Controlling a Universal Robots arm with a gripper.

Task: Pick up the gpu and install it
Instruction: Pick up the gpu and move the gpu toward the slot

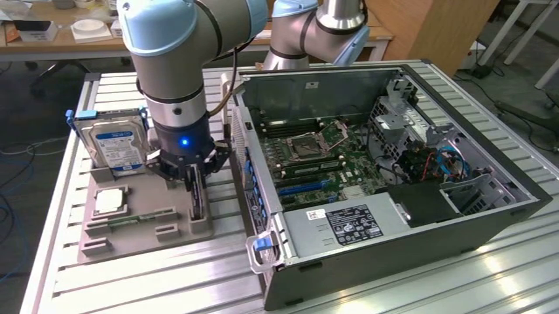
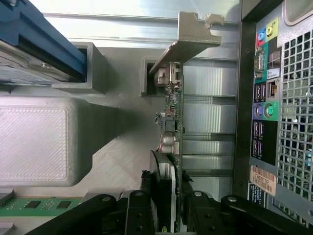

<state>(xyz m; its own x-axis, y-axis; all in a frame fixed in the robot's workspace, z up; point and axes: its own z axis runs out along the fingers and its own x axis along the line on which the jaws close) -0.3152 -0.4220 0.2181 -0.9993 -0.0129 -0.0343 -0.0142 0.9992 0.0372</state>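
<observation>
The gpu (image 1: 198,199) is a thin dark card standing on edge in a slot of the grey holder tray (image 1: 140,245), close to the open computer case (image 1: 393,216). In the wrist view the gpu (image 2: 172,112) runs edge-on, with its metal bracket at the far end. My gripper (image 1: 194,176) has come straight down over the card. Its black fingers (image 2: 145,200) sit against both faces of the card's near end, so my gripper (image 2: 166,200) is shut on the card. The card still rests in its slot.
The tray also holds a silver hard drive (image 1: 118,147) in a blue carrier, a processor chip (image 1: 110,200) and a green memory stick (image 1: 131,221). The case's motherboard (image 1: 323,157) lies exposed. The case's rear port panel (image 2: 264,98) stands right beside the card.
</observation>
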